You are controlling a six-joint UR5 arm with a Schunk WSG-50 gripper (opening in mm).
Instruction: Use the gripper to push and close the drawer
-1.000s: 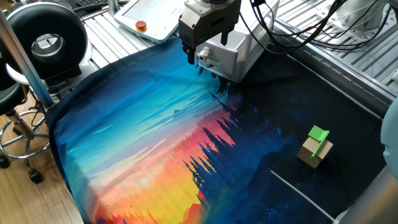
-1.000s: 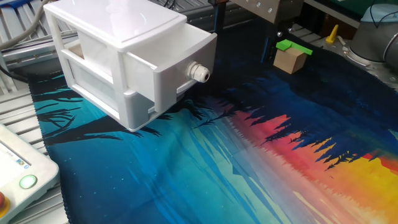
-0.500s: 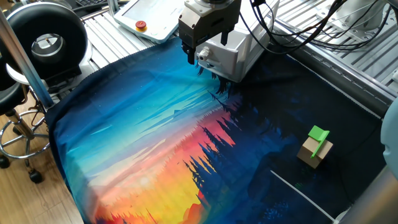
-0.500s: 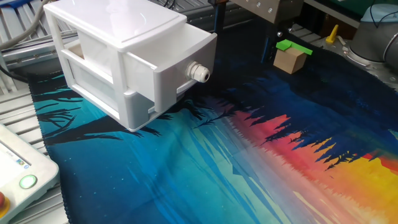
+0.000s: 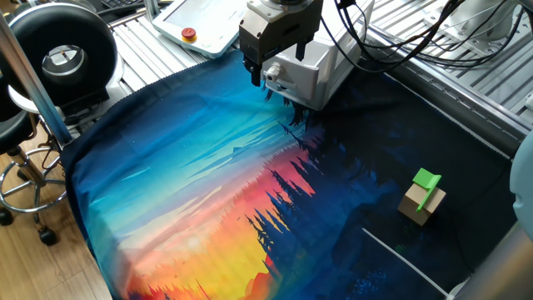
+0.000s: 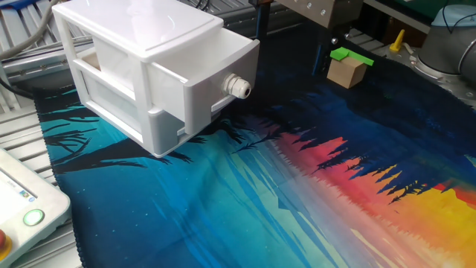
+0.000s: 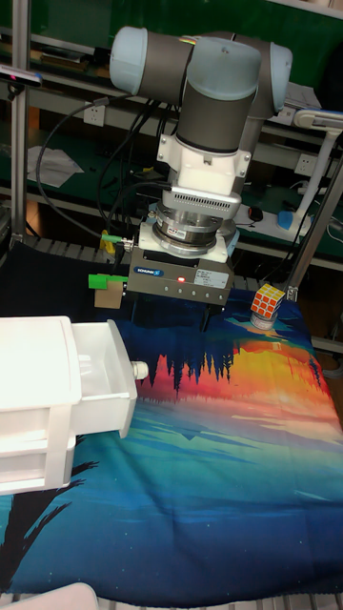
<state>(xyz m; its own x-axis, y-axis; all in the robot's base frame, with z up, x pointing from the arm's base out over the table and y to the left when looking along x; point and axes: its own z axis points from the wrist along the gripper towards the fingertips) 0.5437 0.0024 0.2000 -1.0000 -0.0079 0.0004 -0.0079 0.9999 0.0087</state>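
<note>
The white cabinet (image 6: 134,45) stands at the cloth's far edge with its top drawer (image 6: 204,78) pulled out, the round knob (image 6: 238,87) facing the open cloth. The same drawer (image 7: 100,376) and knob (image 7: 140,368) show in the tall view. My gripper (image 7: 170,317) hangs just in front of the drawer face, slightly above the knob, its two dark fingers (image 7: 205,319) spread apart and holding nothing. In one fixed view the gripper (image 5: 275,65) covers the drawer (image 5: 293,83) from above. The other fixed view shows only the lower end of the gripper (image 6: 290,37).
A tan block with a green piece (image 5: 423,197) sits on the dark part of the cloth (image 5: 208,183). A colour cube (image 7: 268,303) lies at the cloth's rim. A white teach pendant (image 5: 200,25) rests beside the cabinet. A black stool (image 5: 17,158) stands off the table.
</note>
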